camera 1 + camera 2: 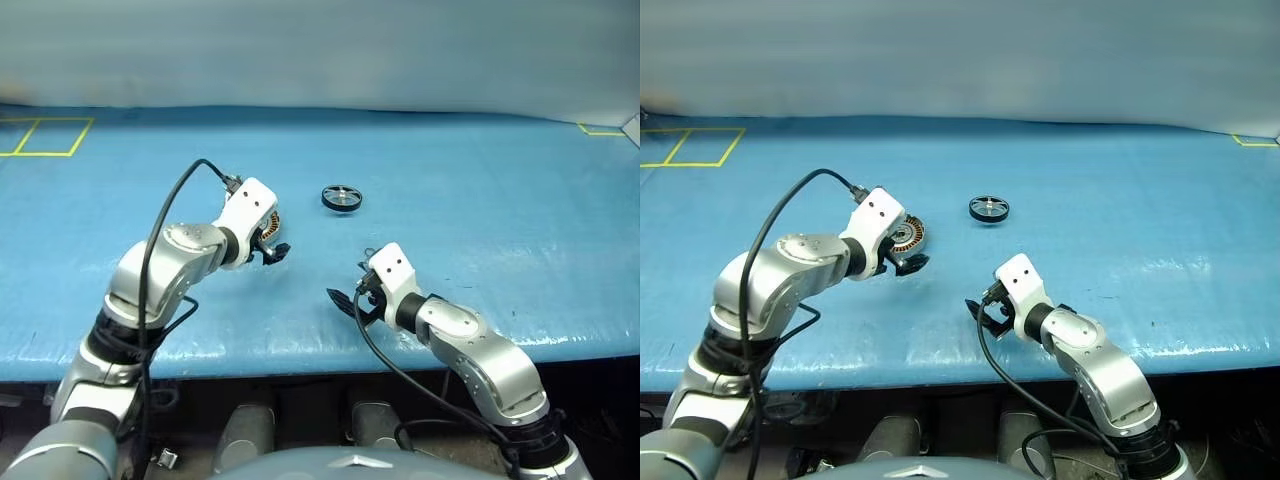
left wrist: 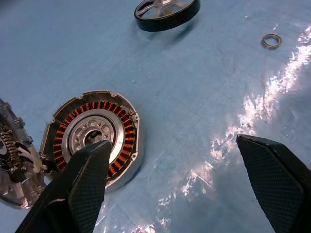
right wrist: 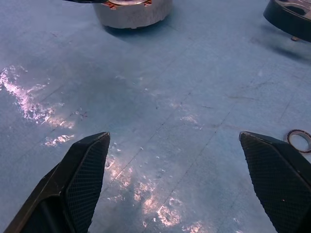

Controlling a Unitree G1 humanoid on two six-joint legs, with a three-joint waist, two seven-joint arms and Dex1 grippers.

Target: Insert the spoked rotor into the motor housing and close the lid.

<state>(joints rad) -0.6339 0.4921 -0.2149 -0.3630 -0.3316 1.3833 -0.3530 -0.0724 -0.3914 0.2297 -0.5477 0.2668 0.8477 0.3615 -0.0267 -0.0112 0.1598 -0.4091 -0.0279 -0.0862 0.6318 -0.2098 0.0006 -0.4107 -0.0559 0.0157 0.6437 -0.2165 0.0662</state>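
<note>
- Your left gripper (image 1: pixel 908 264) is spread wide and holds nothing; it hangs just over the housing (image 2: pixel 92 138), likely lined up to steady or grasp it.
- Your right gripper (image 1: pixel 345 298) is also spread and empty, low over bare table (image 1: pixel 480 200) near the front edge, probably waiting its turn.
- The housing sits open-side up: copper windings ring a silvery centre, and no rotor is in it.
- The rotor (image 1: pixel 341 197) lies on the table at about 2 o'clock from the housing, apart from both grippers.
- A small ring (image 2: pixel 271 40) lies loose near your right gripper.
- I can't pick out the lid for certain.
</note>
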